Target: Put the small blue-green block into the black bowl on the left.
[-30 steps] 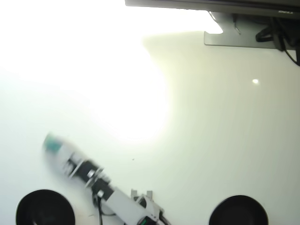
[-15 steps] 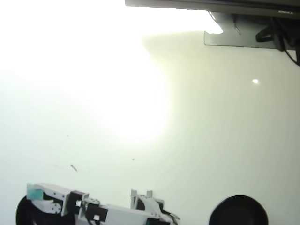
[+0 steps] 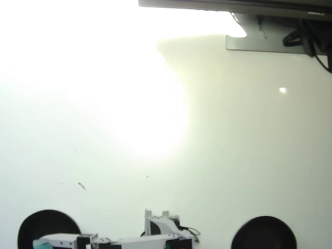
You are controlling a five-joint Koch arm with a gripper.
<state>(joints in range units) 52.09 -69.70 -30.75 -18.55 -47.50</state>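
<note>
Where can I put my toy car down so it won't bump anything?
The big white middle of the table is bare, from the monitor stand down to the two bowls. It is crowded along the bottom edge: the left black bowl, the arm and the right bowl.

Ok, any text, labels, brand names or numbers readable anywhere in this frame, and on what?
None can be read.
Monitor stand and the dark monitor edge at the top: no legible marking.
Arm, the black bowl and the second black bowl: no lettering shows.
Table: bare, partly washed out by glare.
</note>
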